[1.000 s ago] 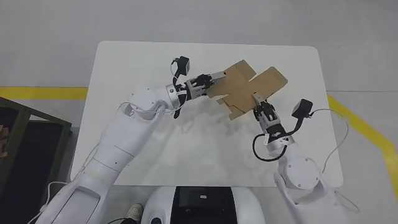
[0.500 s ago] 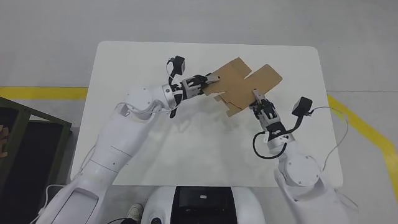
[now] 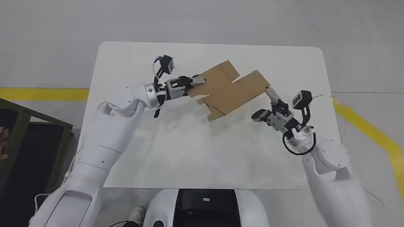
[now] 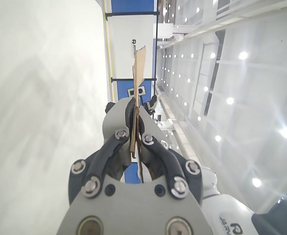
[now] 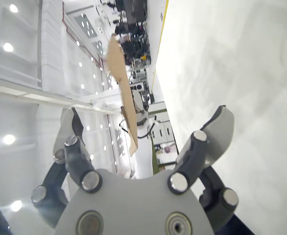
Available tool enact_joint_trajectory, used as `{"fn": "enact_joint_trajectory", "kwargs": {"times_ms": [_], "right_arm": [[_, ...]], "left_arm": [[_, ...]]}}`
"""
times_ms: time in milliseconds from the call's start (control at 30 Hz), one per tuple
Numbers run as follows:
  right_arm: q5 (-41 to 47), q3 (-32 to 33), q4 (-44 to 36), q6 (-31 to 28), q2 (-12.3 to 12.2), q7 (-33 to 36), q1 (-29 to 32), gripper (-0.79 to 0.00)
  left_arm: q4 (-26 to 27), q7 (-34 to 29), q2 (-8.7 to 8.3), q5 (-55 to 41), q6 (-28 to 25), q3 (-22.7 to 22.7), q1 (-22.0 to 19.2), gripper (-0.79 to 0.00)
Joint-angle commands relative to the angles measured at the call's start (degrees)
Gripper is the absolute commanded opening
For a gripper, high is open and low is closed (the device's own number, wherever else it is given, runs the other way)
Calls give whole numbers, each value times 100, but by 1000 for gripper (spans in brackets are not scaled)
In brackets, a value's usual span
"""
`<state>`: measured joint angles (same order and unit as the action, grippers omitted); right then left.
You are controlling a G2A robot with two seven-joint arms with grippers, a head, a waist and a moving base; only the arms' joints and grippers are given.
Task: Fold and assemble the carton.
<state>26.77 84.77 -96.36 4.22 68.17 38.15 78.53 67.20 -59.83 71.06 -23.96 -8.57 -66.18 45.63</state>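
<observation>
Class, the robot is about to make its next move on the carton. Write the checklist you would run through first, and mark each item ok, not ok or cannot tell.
1. Left gripper shut on the carton: ok, both fingers clamp its edge.
2. Right gripper open to take hold: ok, jaws spread wide.
3. Right gripper on the carton: not ok, the sheet lies ahead of its fingers, untouched.
4. Carton off the table: ok, both wrist views show a gap.
5. Any flap folded up: not ok, the carton is a flat sheet.
6. Left grip firm enough for folding: cannot tell.
</observation>
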Motion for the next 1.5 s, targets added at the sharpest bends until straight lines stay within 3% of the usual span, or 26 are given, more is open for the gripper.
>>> {"fn": "enact_joint_trajectory", "kwargs": {"times_ms": [0,233,467,1167,1467], "right_arm": [[92,31,394,-97,-34,861,-219,0],[647,100,1355,-472,-104,2594,-986,0],[1046,-108,2071,-551,-112,3553,-1579,0],[837,-172,2065,-531,-133,3550,-1600,0],[693,-124,2481,-462,-256,4486,-1914,0]], "left_arm": [[-22,-330,-31,-60,-87,-68,8,-785],[91,-1069,-92,-252,-60,-145,-31,-785],[165,-1412,-111,-225,-201,-35,-22,-785],[301,-1275,-138,-188,-193,-29,106,-785],[320,-1595,-203,-219,-445,-92,213,-785]]}}
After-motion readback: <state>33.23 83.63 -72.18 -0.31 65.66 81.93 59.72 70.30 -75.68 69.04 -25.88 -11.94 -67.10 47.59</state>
